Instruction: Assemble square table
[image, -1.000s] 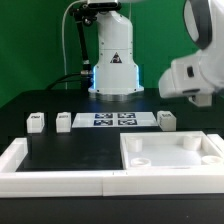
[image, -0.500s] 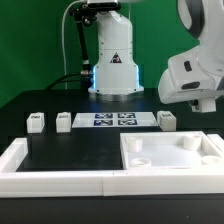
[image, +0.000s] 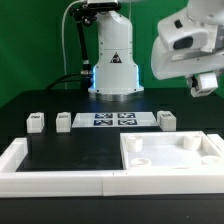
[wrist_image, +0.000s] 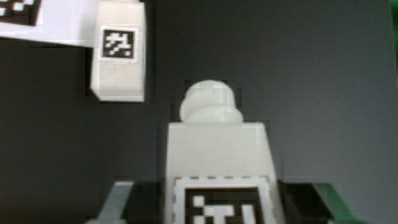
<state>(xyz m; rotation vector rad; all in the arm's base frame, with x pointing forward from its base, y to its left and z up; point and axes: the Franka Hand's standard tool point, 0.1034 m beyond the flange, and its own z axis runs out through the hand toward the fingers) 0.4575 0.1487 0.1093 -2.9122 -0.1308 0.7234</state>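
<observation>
From the exterior view's left you have a first leg (image: 36, 122) and a second leg (image: 64, 120) standing apart on the black bench (image: 70, 150), then the marker board (image: 113, 120), then a third leg (image: 166, 120) near the board's other end. Nearer the camera on the right, the square tabletop (image: 170, 158) lies next to the long white rim (image: 50, 180). High at the right, your claw (image: 205, 85) is clamped on the fourth leg (wrist_image: 221, 150), which sits between the fingers (wrist_image: 121, 203) with its tag facing the wrist camera.
</observation>
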